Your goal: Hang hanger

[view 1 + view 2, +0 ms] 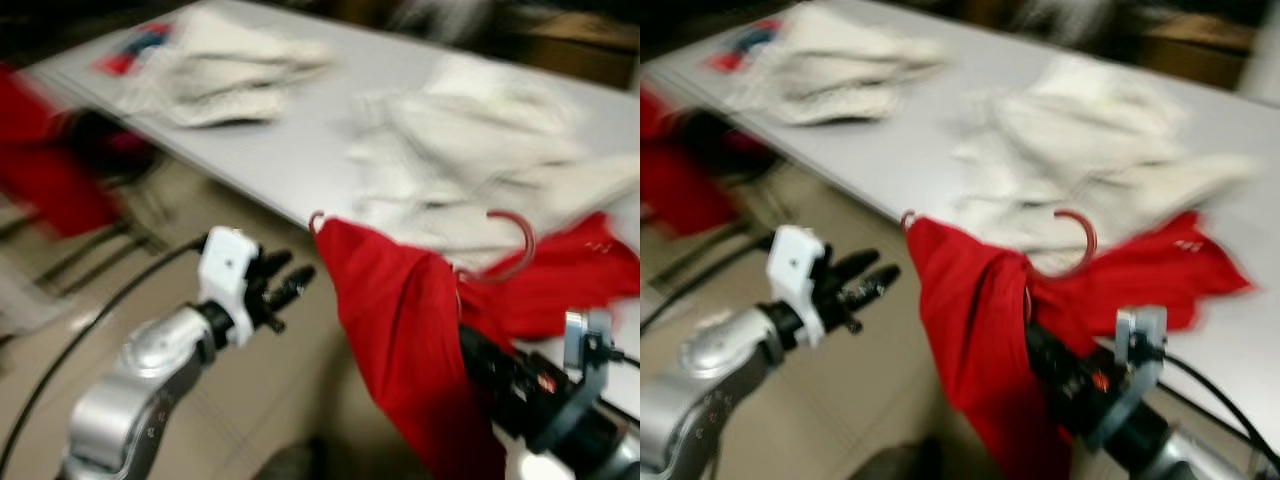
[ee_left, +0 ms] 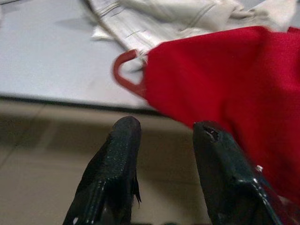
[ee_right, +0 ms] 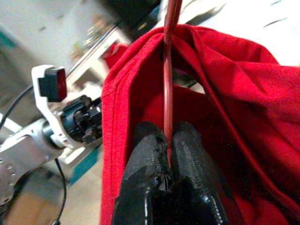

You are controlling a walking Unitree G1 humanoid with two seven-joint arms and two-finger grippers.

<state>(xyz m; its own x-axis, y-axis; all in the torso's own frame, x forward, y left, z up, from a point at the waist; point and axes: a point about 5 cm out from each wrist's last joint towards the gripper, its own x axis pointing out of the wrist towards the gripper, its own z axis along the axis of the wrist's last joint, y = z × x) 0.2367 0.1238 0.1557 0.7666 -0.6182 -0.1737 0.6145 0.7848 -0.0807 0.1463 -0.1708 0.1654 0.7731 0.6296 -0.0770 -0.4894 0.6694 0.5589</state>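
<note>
The right end effector [image 3: 168, 154] is pinched tight on the thin red hanger [image 3: 168, 93], which carries a red garment [image 1: 400, 310] draped over the near edge of the tabletop [image 1: 260, 150]. The left end effector [image 2: 164, 136] hovers just off that edge, fingers spread, near the hanger's looped end [image 2: 124, 75]. White cloths [image 1: 480, 150] lie behind.

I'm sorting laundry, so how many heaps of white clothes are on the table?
2. One white heap lies at the table's far left; the other white heap lies right, just behind the red garment. More may be hidden.
</note>
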